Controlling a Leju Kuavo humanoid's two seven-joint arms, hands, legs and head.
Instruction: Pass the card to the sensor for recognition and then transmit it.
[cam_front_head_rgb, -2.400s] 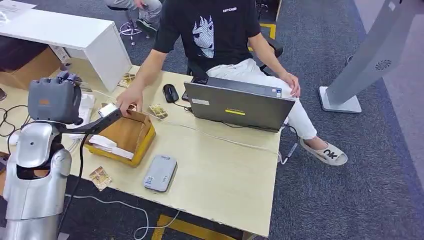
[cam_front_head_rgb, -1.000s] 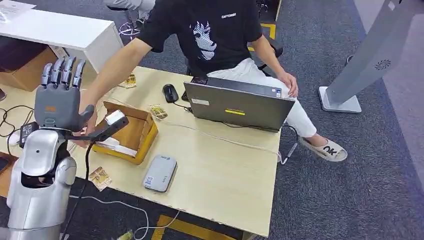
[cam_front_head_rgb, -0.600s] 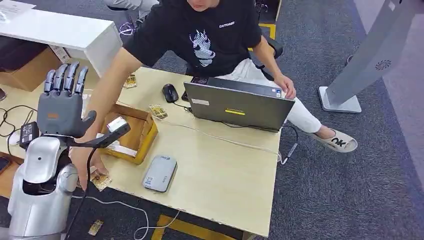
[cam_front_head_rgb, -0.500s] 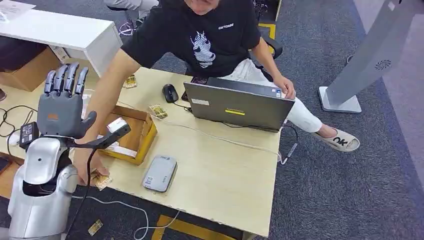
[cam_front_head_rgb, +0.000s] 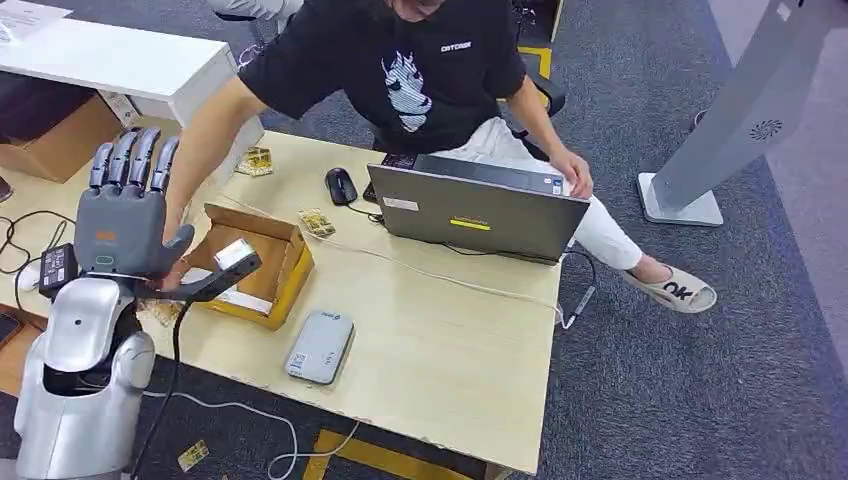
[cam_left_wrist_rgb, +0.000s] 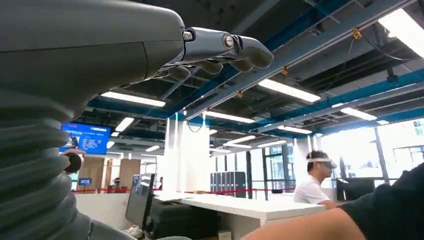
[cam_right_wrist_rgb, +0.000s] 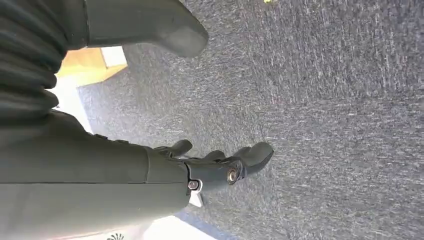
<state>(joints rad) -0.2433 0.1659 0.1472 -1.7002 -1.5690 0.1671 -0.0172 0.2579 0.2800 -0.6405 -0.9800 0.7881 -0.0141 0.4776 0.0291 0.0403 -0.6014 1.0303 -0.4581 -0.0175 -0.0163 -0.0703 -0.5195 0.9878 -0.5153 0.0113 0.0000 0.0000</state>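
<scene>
On the table, the cardboard box lies left of the laptop, the sensor before both.

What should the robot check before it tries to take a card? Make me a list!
1. Left hand free: ok, raised with fingers spread, holding nothing.
2. Right hand free: ok, hangs over the carpet, nothing in it.
3. Card in the robot's hand: not ok, none held yet.
4. Person's arm out of the way: not ok, it reaches behind the left hand toward the cardboard box.
5. Sensor unblocked: ok, the grey device lies bare on the table.
6. Which card comes next: cannot tell.
</scene>
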